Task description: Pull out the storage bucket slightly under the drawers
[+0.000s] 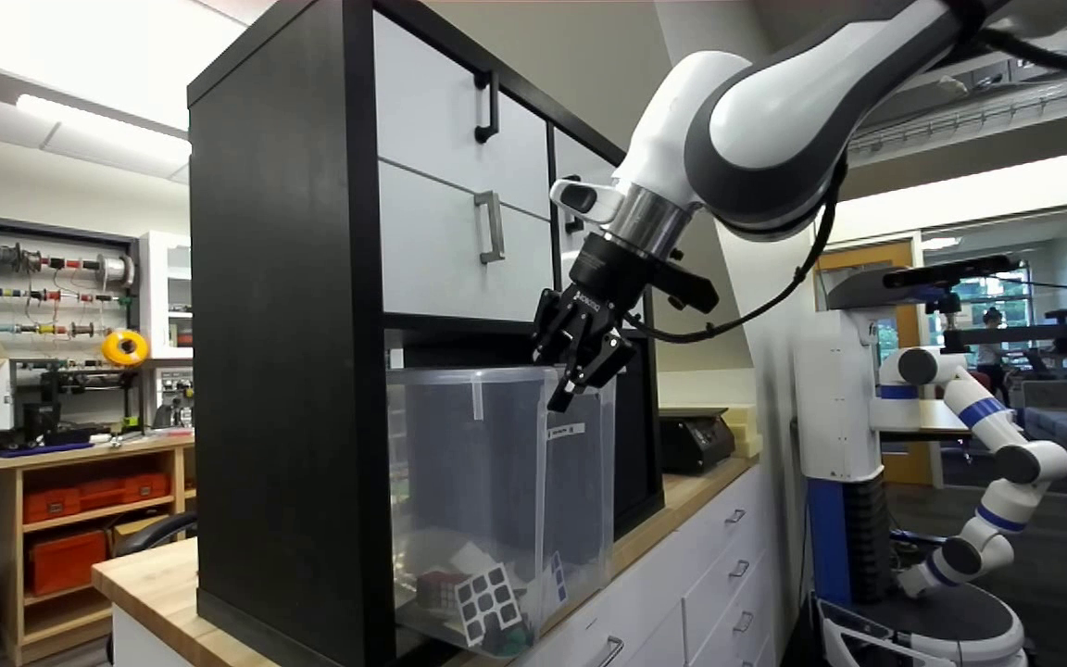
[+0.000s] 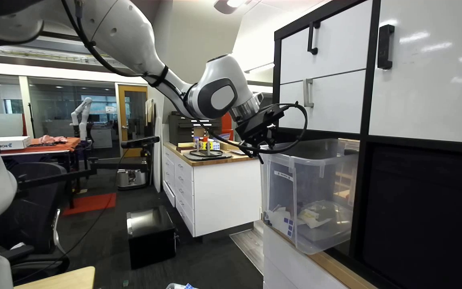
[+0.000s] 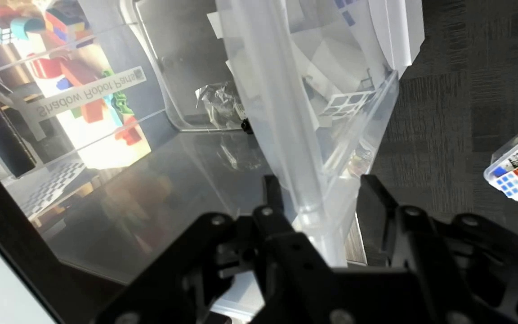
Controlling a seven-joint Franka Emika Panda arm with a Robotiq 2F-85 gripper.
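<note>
A large, clear, box-shaped plastic storage bucket point(image 1: 464, 482) sits in the lower opening of a black cube-shelf cabinet point(image 1: 274, 352), beneath flat white drawers point(image 1: 432, 245) with slim bar handles. Its front part juts out of the cabinet to the front edge of a wood-topped table point(image 1: 149, 565); whether it overhangs that edge is hard to tell, and its rear is lost in the dark opening. One corner of the table shows beside the cabinet.

The black gripper point(image 3: 321, 183) reaches down to the bucket's rim point(image 3: 292, 144) with its fingers point(image 3: 381, 204) one on either side of the plastic; I cannot tell whether either touches it. The wrist view blurs them, and in an exterior view a black cable point(image 2: 271, 151) and wrist housing point(image 2: 259, 122) hide most of them.

Inside show hazily a white sheet with a grid of dark squares point(image 1: 489, 604) and a crumpled clear wrapper point(image 3: 221, 105). A white label point(image 3: 90, 92) reads "Shadow Robot Parts", flipped; which surface bears it is unclear. The white arm point(image 1: 774, 120) is cut off in both exterior views.
</note>
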